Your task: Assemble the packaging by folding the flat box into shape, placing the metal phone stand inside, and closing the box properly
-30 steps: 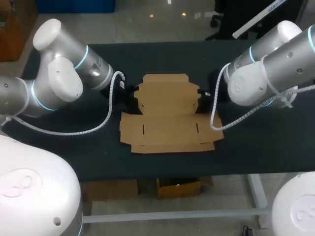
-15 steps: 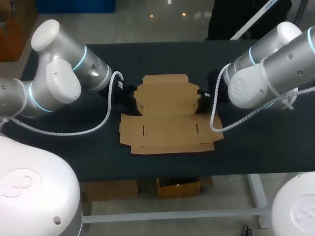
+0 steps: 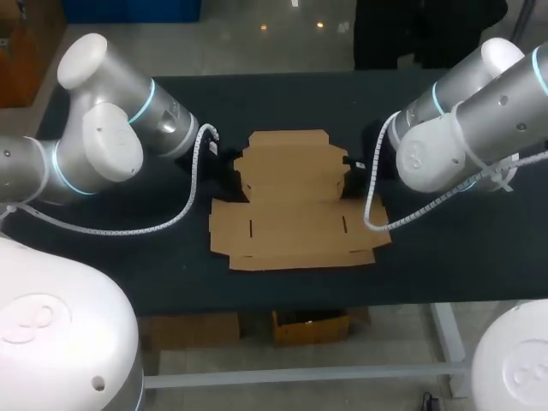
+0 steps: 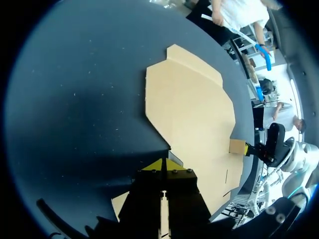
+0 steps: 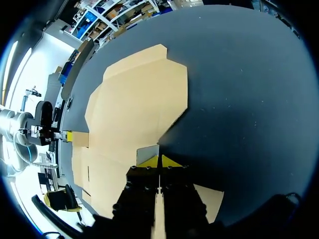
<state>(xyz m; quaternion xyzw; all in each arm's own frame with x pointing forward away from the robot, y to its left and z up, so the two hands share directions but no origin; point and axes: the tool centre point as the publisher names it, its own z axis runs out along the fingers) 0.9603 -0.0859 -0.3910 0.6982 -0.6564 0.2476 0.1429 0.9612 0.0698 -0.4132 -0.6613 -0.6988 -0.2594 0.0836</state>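
The left arm comes in from 9 o'clock, and the left gripper, its tips pressed almost together, pinches the left flap at the box's 10 o'clock edge. The box lies unfolded and flat at the middle of the table. From 3 o'clock comes the right arm, and the right gripper likewise pinches the right flap at the box's 2 o'clock edge, tilted up a little.

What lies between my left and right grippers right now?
Only the flat box lies between the left gripper and the right gripper, one at each side flap. The head view shows its cardboard bare.
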